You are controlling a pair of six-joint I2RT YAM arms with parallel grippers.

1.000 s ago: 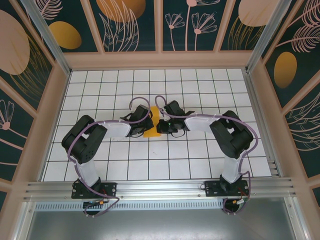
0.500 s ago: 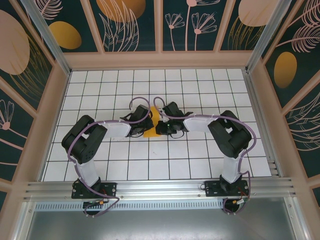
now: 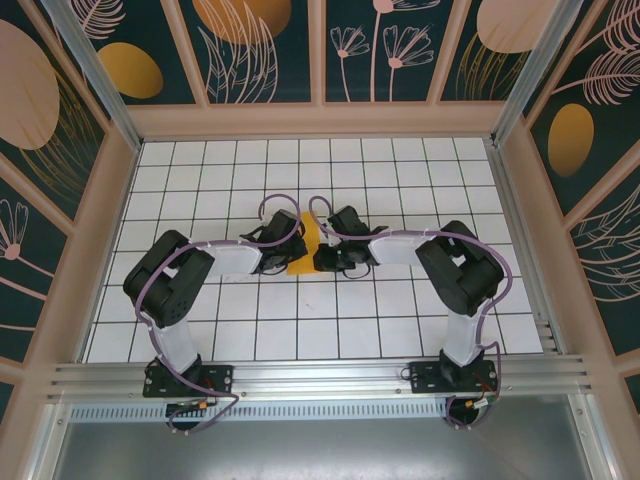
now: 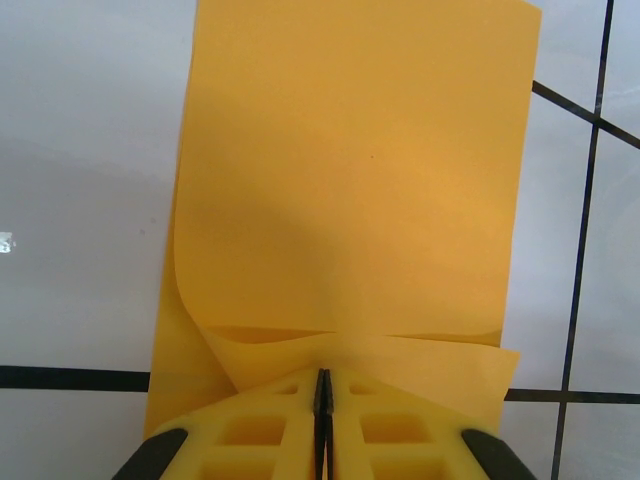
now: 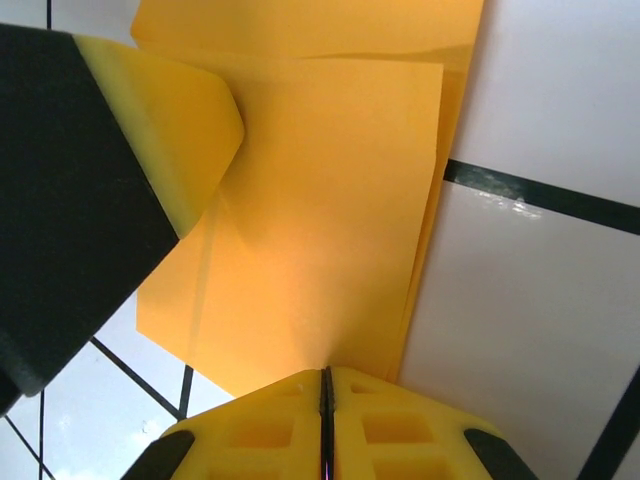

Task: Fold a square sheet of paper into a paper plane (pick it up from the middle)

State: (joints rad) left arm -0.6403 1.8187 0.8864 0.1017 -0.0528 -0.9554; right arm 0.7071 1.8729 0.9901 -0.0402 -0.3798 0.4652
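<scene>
The square sheet of paper (image 3: 308, 238) is orange-yellow and lies folded in layers on the white grid table, between my two grippers. In the left wrist view the sheet (image 4: 350, 180) is a tall rectangle, and a lifted flap runs into my left gripper (image 4: 322, 376), which is shut on it. In the right wrist view the sheet (image 5: 320, 200) narrows into my right gripper (image 5: 325, 372), also shut on its edge. The left gripper's yellow pad (image 5: 170, 110) sits at that view's upper left, touching the paper. From above, the left gripper (image 3: 295, 257) and right gripper (image 3: 319, 257) almost meet. A paper plane is out of view.
The white tiled table (image 3: 400, 170) is boxed in by a wooden frame and painted walls (image 3: 320, 50). Both arms reach in from the near rail (image 3: 320, 378), elbows bent outward. Black grid lines (image 4: 590, 180) run beside the paper.
The right gripper has edged slightly left toward the left gripper, covering a little more of the paper. The left arm has stayed still.
</scene>
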